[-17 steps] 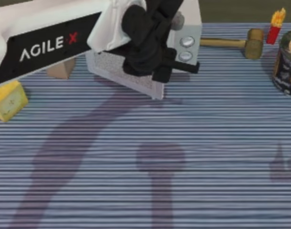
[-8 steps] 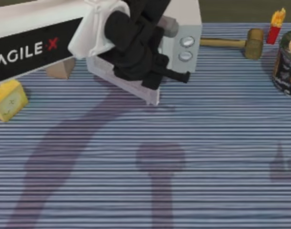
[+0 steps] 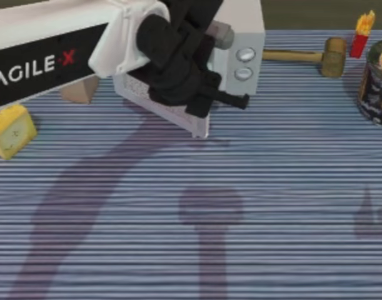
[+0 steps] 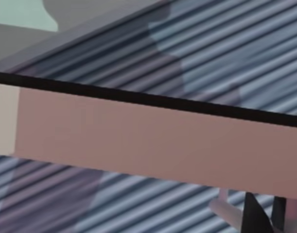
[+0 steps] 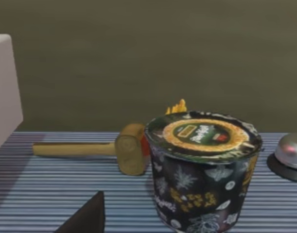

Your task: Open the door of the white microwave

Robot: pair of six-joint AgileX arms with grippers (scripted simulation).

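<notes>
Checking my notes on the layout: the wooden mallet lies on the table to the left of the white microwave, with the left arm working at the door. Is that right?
Not quite. The top view shows the wooden mallet lying to the right of the white microwave, not the left. The rest holds: the left pincer is at the door.

The left arm (image 3: 47,47) is a white boxy link with a black side panel lettered "AGILE" in white and an "X" in red. A rounded white collar joins it to a bulky black wrist and black claw (image 3: 225,100) with slim fingers.
</notes>
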